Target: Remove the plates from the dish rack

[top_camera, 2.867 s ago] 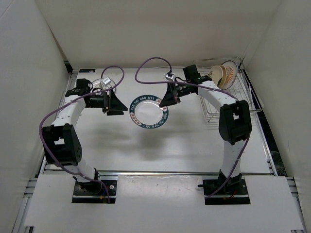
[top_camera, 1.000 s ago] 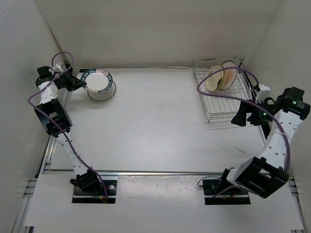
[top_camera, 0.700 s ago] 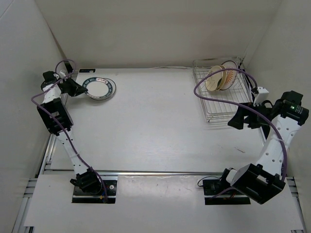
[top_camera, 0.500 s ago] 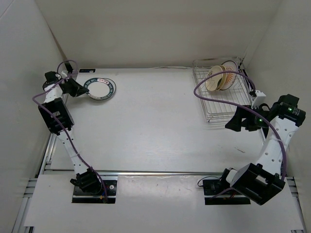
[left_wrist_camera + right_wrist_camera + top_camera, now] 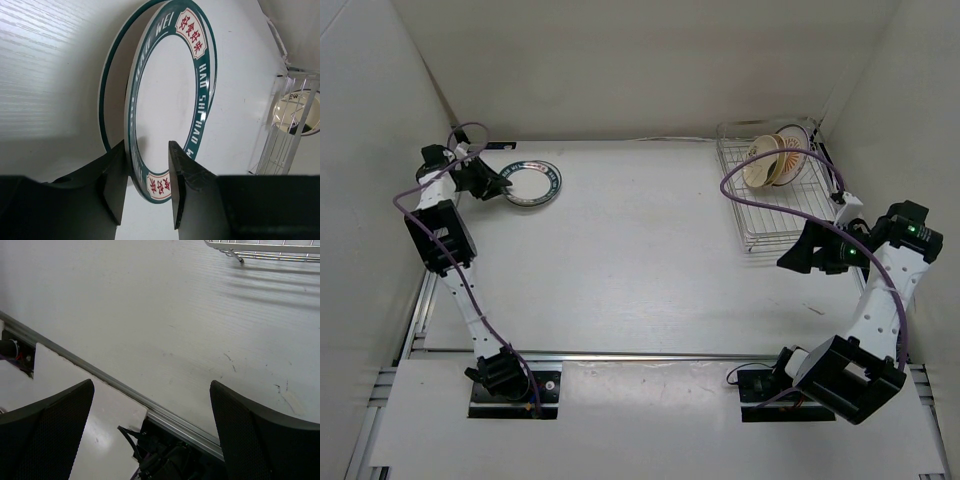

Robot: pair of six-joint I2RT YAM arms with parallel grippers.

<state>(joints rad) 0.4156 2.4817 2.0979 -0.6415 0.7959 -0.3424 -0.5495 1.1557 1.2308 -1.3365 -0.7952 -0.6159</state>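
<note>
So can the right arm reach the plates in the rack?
Probably yes. The right gripper is open, empty, near the front of the dish rack, with nothing between it and the plates.

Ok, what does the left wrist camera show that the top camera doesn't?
Left wrist only: red lettering on the plate's green rim, and the left gripper standing open either side of that rim. Top only: the open right gripper, and the plates in the rack seen clearly. Both: the plate lying on the table, and the rack.
</note>
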